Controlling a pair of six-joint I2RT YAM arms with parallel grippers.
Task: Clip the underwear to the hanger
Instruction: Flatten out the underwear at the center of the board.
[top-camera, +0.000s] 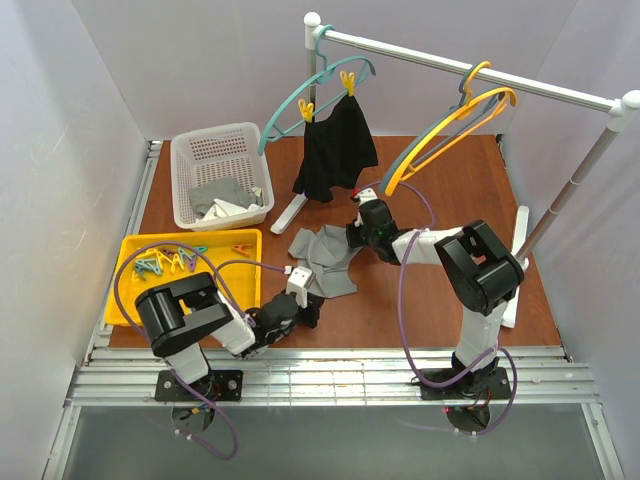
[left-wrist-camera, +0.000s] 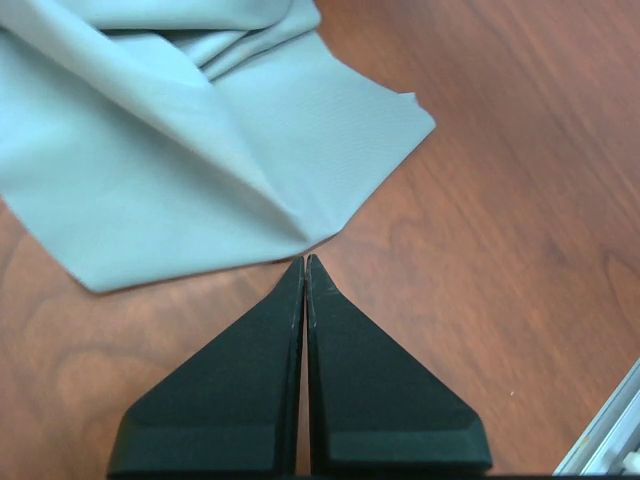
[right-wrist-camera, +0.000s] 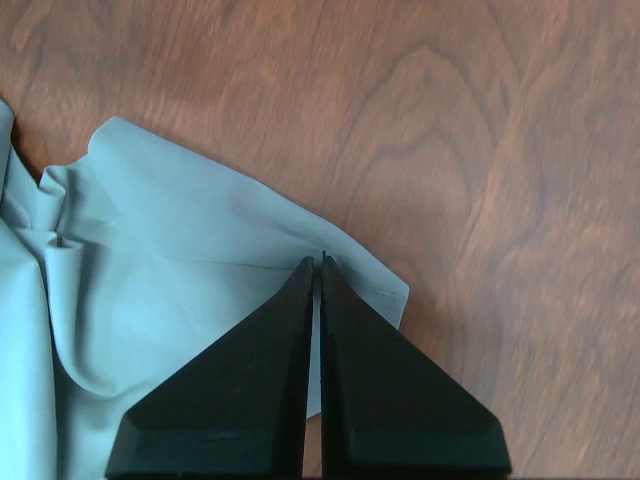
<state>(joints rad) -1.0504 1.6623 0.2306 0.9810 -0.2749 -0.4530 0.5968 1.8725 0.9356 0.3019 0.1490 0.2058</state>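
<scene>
**Grey underwear lay on the worktop between two closed sets of jaws; hanger not yet reached**

A small grey soft fabric underwear garment (top-camera: 325, 262) lay crumpled on the brown wooden worktop (top-camera: 470, 190), near the middle and between the two robot arms. The left jaws were pressed together, with their tips right at the near edge of the cloth, where a fold ran down to meet them. The right jaws were also together, and their tips sat over a corner of the same garment on its far side. From these views it could not be told whether either pair had cloth trapped between them.

The thin yellow-orange plastic hanger with a curved hook (top-camera: 455, 125) hung on the white metal rail (top-camera: 470, 70) at the back right, well apart from the underwear and bare. To its left on the rail, a teal hanger with yellow clips (top-camera: 300, 95) held a larger black garment (top-camera: 335, 150). A white plastic basket (top-camera: 215, 130) with more grey cloth stood at the back left, and a yellow tray (top-camera: 135, 245) of small clips sat in front of it.

The task looked to be at an early stage. The garment had not been lifted off the worktop. Raising it to the hanger and clipping it there remained to be done.
</scene>
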